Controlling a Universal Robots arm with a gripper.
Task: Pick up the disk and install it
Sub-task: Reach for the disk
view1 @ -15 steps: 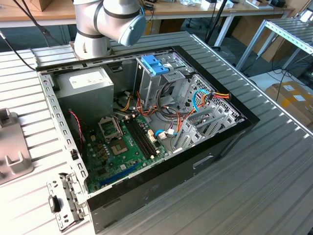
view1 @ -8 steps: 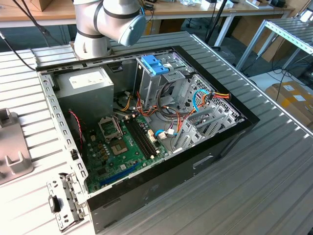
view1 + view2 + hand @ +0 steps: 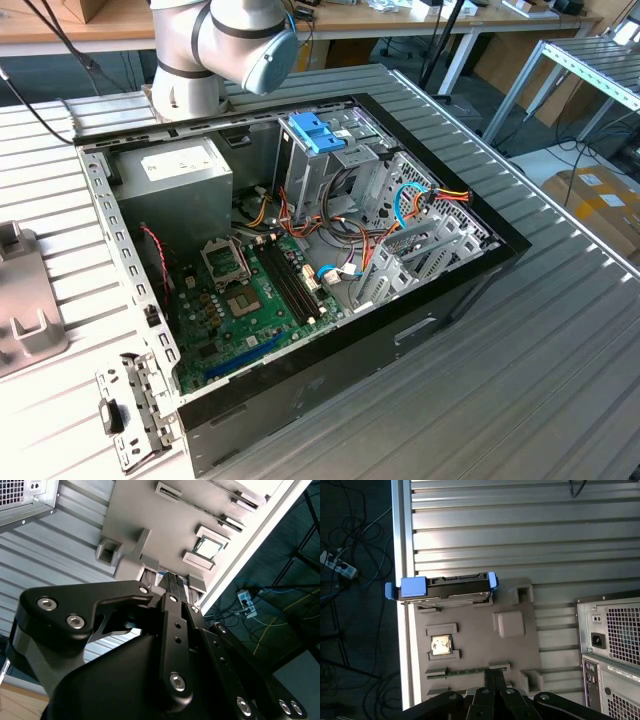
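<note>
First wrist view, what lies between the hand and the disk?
In the first wrist view, the grey holder tray lies between the hand and the disk, carrying a raised square pad and a square chip in its pocket.

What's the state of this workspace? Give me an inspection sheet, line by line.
Surface: slatted metal table, grey fixture tray lying on it.
Job's things: disk stands on edge in a tray slot, blue frame on, not gripped.
Clutter: processor chip in a tray pocket; open computer case on the table.
Grippers: pincer over the tray, apart from the disk.
Cables: coloured wires inside the case; power strip and leads on the floor.
Surroundings: workbench, cardboard box.
</note>
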